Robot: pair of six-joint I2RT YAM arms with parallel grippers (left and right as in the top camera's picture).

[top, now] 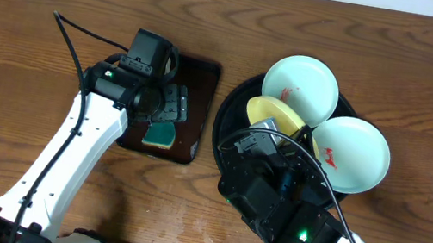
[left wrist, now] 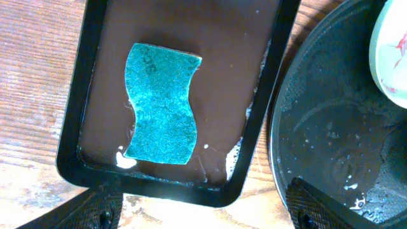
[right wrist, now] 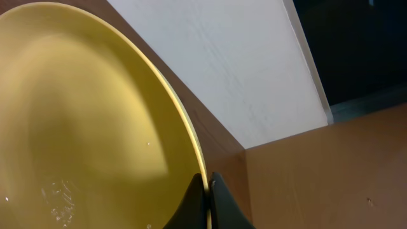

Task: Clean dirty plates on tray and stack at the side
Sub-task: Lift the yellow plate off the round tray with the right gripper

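**Yellow plate pinched at the rim, sponge not yet taken**

The right gripper point(right wrist: 208, 191) is closed on the thin rim of the yellow plate point(right wrist: 82, 121), one finger on each face. The plate is held tilted over the round black tray point(top: 231, 111). Whether its lower edge rests on the tray cannot be told. A few droplets are seen on its inner face.

Since only the rim is clamped, the plate is judged easy to lever loose. Wiping pressure is best applied near the fingers and towards them, not at the far edge.

The far mint plate point(top: 301, 84) and the right mint plate point(top: 352, 154) lie on the tray, both smeared with red.

The left gripper point(left wrist: 205, 208) is spread wide and hangs above the rectangular tray point(left wrist: 76, 127), where the teal sponge point(left wrist: 162, 105) lies flat in a wet film. The sponge should be straddled across its narrow waist and gripped squarely before it is carried across. Slipping is likely on these wet surfaces, so slow moves are advised.
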